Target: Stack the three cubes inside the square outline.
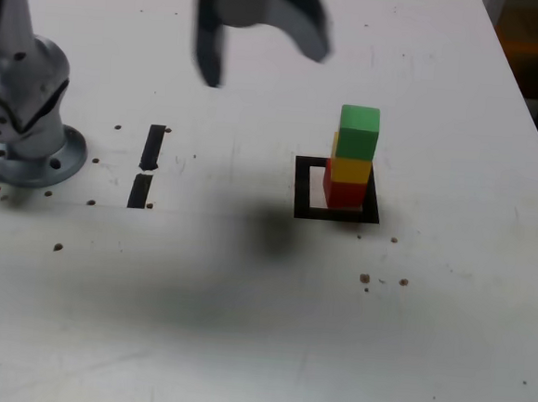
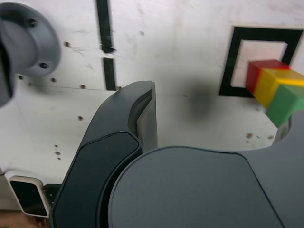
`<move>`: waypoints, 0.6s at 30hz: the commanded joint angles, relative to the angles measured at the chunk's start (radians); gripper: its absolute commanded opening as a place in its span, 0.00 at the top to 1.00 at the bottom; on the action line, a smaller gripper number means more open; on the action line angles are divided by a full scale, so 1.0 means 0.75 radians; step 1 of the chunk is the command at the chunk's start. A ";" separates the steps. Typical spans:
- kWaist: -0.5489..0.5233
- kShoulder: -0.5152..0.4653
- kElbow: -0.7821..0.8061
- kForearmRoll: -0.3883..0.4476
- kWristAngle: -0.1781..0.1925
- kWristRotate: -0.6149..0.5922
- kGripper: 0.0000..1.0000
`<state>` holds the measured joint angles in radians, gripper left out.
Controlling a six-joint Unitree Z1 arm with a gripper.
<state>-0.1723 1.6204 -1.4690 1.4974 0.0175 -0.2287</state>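
Looking at the stack: red cube [image 1: 345, 190] on the bottom, yellow cube [image 1: 351, 168] in the middle, green cube [image 1: 358, 132] on top, all 3 inside the square outline [image 1: 302, 187]. Stack sits toward the outline's corner at the exterior view's right, not centred, and the green cube is offset slightly from the 2 below.

Gripper [image 1: 262, 47] hangs blurred above the table [image 1: 239, 348], up and to the exterior view's left of the stack, well apart from it. Jaws stand wide apart, holding nothing, touching nothing.

Judgement: stacking looks done. Only move left is retreating, so the key relation is clearance: stack lies off to the gripper's side, not under it. 2 tape strips [image 1: 148, 164] and arm base [image 1: 31, 145] sit near the table's edge at the exterior view's left.
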 commanded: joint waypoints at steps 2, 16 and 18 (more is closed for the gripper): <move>0.033 -0.101 0.304 -0.085 0.001 0.022 0.00; 0.046 -0.246 0.895 -0.462 -0.011 0.080 0.00; 0.046 -0.243 0.937 -0.512 -0.023 0.090 0.00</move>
<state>-0.1397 1.4392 -0.7985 1.1205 0.0006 -0.1625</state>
